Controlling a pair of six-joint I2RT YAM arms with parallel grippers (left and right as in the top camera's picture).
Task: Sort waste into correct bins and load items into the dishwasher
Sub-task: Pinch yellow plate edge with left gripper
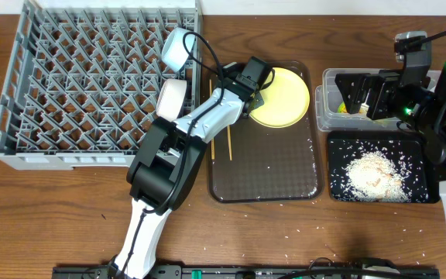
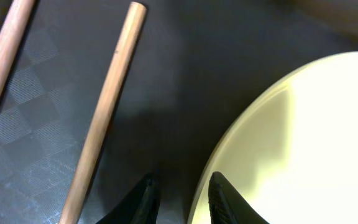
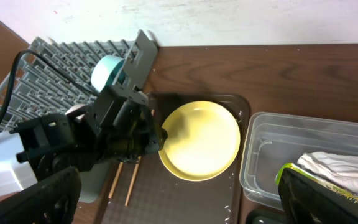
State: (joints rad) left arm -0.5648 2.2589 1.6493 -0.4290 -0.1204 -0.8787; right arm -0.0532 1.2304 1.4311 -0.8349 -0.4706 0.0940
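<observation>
The yellow plate lies on the brown serving tray. My left gripper is partly open around its left rim, one finger on the tray side and the other over the plate. Two chopsticks lie on the tray just left of it. My right gripper hangs open and empty above the clear tub, which holds the white wrapper and the packet. Rice lies heaped in the middle of the black tray.
The grey dish rack stands at the left, with a light blue bowl and a white bowl at its right edge. Loose rice grains dot the serving tray and the table's front.
</observation>
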